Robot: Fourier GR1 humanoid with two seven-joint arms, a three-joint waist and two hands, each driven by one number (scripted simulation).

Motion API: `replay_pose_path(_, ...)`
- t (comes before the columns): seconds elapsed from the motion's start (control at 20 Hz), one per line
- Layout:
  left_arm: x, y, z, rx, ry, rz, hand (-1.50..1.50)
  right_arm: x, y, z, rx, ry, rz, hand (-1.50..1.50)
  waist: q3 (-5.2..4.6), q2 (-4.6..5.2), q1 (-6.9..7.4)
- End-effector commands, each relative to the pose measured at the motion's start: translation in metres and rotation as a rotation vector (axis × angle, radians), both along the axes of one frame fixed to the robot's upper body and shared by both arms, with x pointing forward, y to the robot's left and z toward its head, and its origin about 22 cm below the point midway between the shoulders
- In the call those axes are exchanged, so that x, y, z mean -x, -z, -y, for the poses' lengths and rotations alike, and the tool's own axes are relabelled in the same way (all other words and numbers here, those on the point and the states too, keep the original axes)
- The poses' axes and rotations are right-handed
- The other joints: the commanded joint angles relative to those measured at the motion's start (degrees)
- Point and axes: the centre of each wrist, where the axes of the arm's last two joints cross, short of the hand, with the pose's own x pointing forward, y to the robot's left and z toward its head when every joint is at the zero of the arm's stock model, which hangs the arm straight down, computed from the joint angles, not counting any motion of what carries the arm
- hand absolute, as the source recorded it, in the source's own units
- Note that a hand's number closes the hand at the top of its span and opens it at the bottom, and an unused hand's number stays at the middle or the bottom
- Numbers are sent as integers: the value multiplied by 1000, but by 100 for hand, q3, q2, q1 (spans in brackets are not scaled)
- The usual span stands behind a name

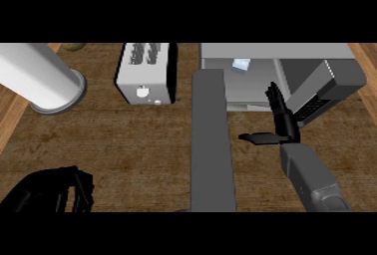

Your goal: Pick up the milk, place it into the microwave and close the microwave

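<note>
Right hand (285,127): fingers (276,102) straight and together, tips pointing to the far side. Thumb (254,138) sticks out left. Nothing held.

Just past the fingertips is the open cavity of the microwave (294,50), which sits at far right on the wooden counter (132,139). The milk (241,64), a small pale carton, stands inside the cavity, toward its left and well back. It lies far and slightly left of the fingertips, not touching the hand. The placing step looks done.

Left of the thumb, with a gap between, is the microwave door (213,149). It is swung fully open. Its long axis runs near-far from the microwave's left front corner toward the near edge.

The right hand is nearer the door but faces its inner side. Closing likely needs the door's free near end swung right and away, so the push should come from the door's left face.

Left hand (52,191): a dark mass at near left, on the door's outer side and well apart from it. Its pose cannot be read.

Far left of the door are a white toaster (146,74) and a white cylinder (40,74).
</note>
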Motion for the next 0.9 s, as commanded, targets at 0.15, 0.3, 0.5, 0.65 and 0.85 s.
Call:
replay_pose_path(0.15,-15,3,39,-55,91,19,150,29,17,12,-5,-33,0,-150,-11,-48,-128)
replay_pose_path(0.3,-27,8,45,-73,83,26,150,68,40,30,-12,-1,-8,-150,-17,-64,-215)
replay_pose_path(0.5,-35,9,89,-112,112,51,150,91,40,55,-18,47,-4,-150,-10,-32,-152)
replay_pose_path(0.65,-49,9,106,-173,175,78,150,130,55,56,-19,32,-14,-150,-13,-40,-230)
replay_pose_path(0.85,-76,29,137,-211,239,26,150,134,28,87,-10,18,6,-150,-15,-19,-224)
